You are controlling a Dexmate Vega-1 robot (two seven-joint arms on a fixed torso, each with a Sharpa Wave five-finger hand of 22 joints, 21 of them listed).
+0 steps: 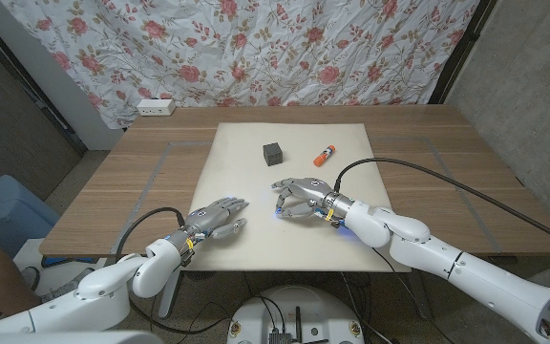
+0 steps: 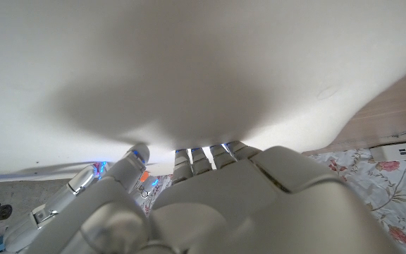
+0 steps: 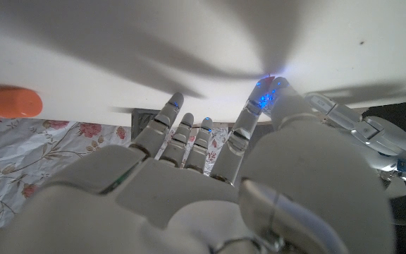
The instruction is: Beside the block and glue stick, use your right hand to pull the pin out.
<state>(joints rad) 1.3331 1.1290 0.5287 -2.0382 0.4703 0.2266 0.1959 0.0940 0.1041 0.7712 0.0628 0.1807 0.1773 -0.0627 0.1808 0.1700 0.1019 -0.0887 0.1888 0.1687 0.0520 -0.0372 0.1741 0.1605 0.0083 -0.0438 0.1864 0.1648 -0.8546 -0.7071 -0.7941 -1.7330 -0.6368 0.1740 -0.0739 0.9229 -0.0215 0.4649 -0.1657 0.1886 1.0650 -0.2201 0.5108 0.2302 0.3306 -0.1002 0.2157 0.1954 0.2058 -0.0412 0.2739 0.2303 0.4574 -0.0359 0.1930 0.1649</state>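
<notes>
The white mat (image 1: 256, 182) on the wooden table (image 1: 141, 182) carries little: a dark block (image 1: 274, 153) near the middle of its far half and an orange glue stick (image 1: 326, 153) just to the block's right, the two apart with a gap between them. The mat's left half lies open between the left hand and the block. The right hand (image 1: 299, 199) sits near the mat's middle, the left hand (image 1: 216, 218) at the near edge, open mat between them. A power strip (image 1: 155, 107) lies at the table's far left corner.

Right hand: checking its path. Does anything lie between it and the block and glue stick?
Nothing visible: only bare mat lies between the right hand, the block and the glue stick. No pin discernible.
</notes>
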